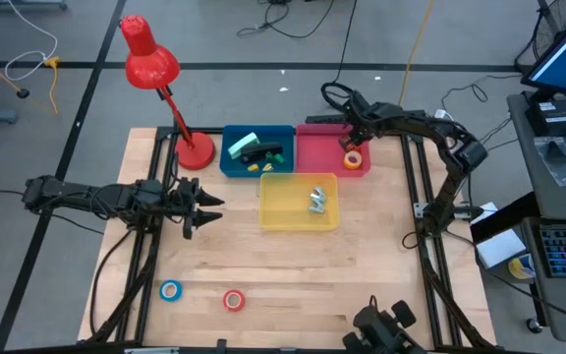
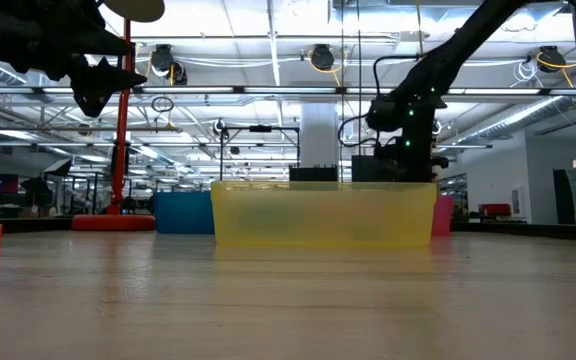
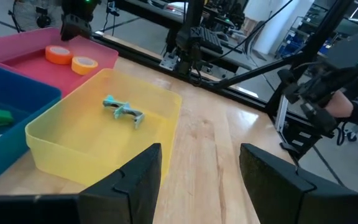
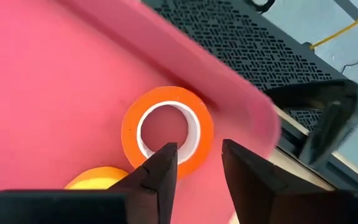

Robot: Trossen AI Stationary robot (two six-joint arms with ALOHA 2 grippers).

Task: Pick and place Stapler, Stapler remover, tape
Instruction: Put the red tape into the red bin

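The orange tape roll and the yellow tape roll lie flat in the pink bin. My right gripper is open just over the orange roll's near rim, pointing down into the bin. The blue tape roll and the red tape roll lie flat on the table near its front edge. The stapler remover lies in the yellow bin. The green and black stapler lies in the blue bin. My left gripper is open and empty, held above the table left of the yellow bin. My right gripper has one fingertip over the orange roll's near wall and the other just outside it, coming from above. I cannot tell whether they touch the roll. The roll lies flat on the bin's floor.
A red desk lamp stands with its base at the table's far left, beside the blue bin. The three bins cluster at the far middle. The table's near half is open wood apart from the two tape rolls.
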